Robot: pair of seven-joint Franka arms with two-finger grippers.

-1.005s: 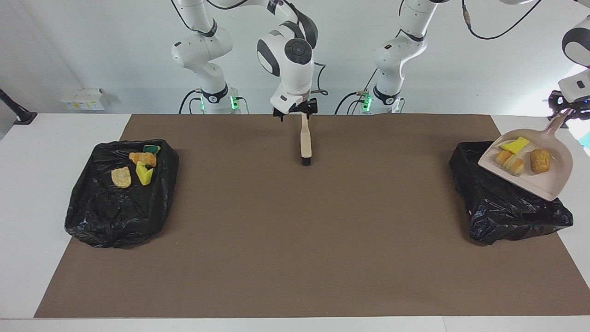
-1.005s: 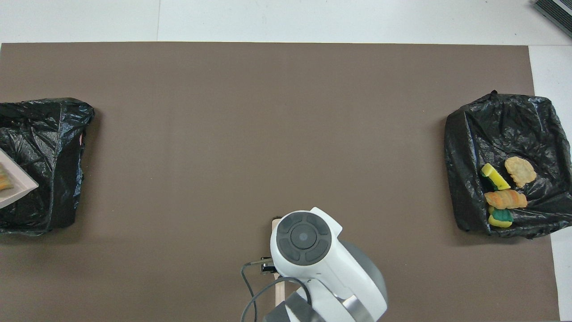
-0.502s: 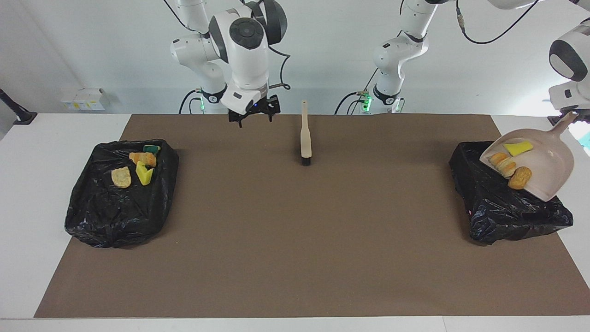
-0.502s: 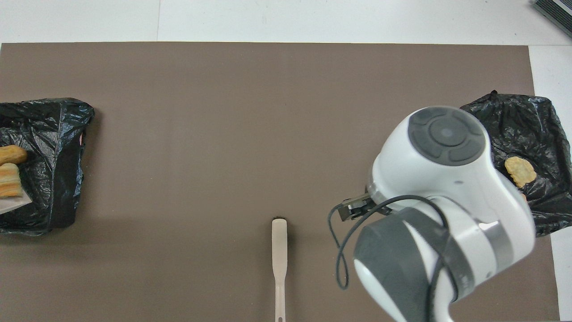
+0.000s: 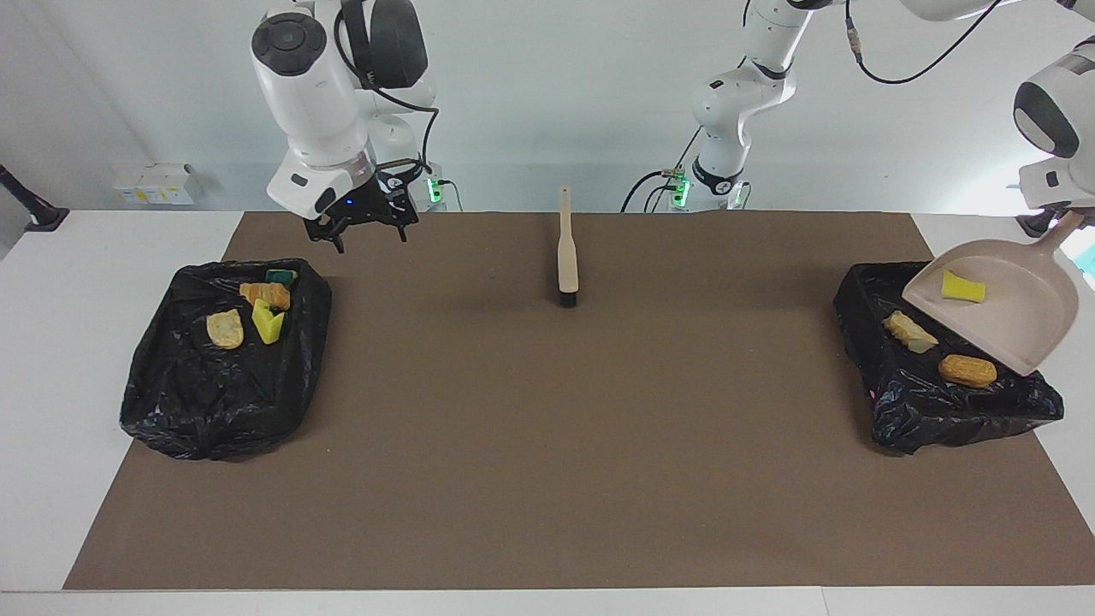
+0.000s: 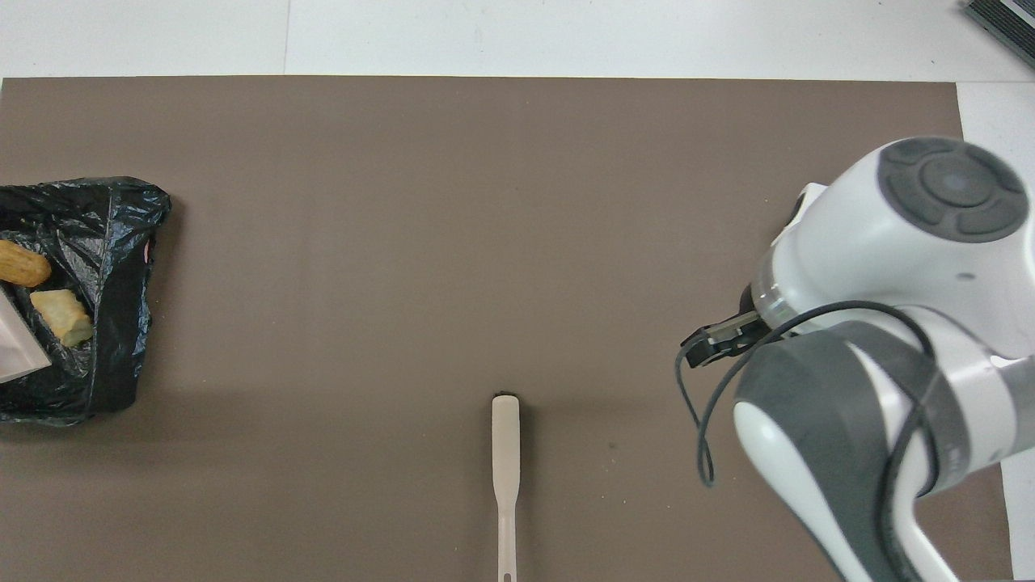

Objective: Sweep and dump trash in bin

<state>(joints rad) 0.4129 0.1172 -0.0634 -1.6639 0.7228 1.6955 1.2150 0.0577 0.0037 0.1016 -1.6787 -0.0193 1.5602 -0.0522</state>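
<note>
While the left gripper [image 5: 1056, 221] stays out at the left arm's end of the table, clamped on the handle of the beige plastic dustpan [image 5: 1009, 312], that pan is tilted with its open lip down over the black plastic-lined bin [image 5: 907, 411] there. One yellow sponge piece [image 5: 962, 287] lies on the pan's floor. Two orange-brown bread-like chunks, a long flaky one [image 5: 909, 331] and an oval one [image 5: 967, 370], lie on the black liner just beside the pan's lip; the overhead view shows the same two pieces on the liner next to the pan's edge.

At the right arm's end of the table sits a second black plastic-lined bin [image 5: 197, 402]. Four scraps rest in the part of it nearer to the robots: a pale round bread-like piece [image 5: 225, 328], a yellow-green sponge wedge [image 5: 268, 323], an orange-brown chunk [image 5: 266, 295] and a green-and-yellow sponge piece [image 5: 281, 276].

The right gripper [image 5: 358, 233] hangs over the brown mat [image 5: 547, 445] beside that second bin's corner, fingers spread apart and holding nothing.

A beige long-handled brush [image 5: 566, 257] with dark bristles lies flat on the mat midway between the two bins, toward the robots' edge, handle pointing to the robots, well apart from both grippers.
</note>
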